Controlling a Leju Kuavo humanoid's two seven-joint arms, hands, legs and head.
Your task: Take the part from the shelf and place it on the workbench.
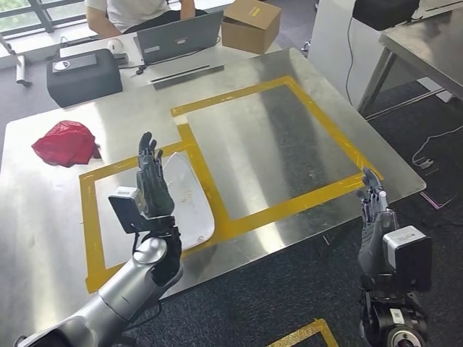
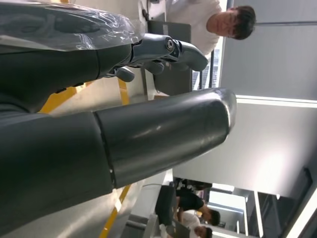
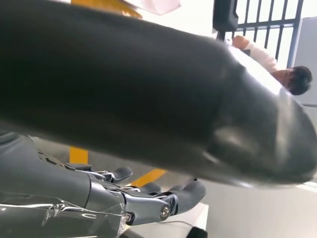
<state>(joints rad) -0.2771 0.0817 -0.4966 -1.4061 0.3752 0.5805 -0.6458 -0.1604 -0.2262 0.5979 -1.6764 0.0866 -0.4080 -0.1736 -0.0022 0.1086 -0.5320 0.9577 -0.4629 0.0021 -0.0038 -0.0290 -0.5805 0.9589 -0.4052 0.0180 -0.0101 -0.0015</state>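
Workbench (image 1: pixel 283 144) part (image 1: pixel 188 199) partly behind left robot hand (image 1: pixel 150 177).

I found nothing I could actually read. The cardboard box (image 1: pixel 252 24) at the top centre of the head view carried a small yellow label, but its print was too small to make out. A white sticker on the right arm's wrist joint (image 1: pixel 397 316), in the lower right of that frame, was just as illegible. The white part (image 1: pixel 187 199) showed faint marks I could not resolve.
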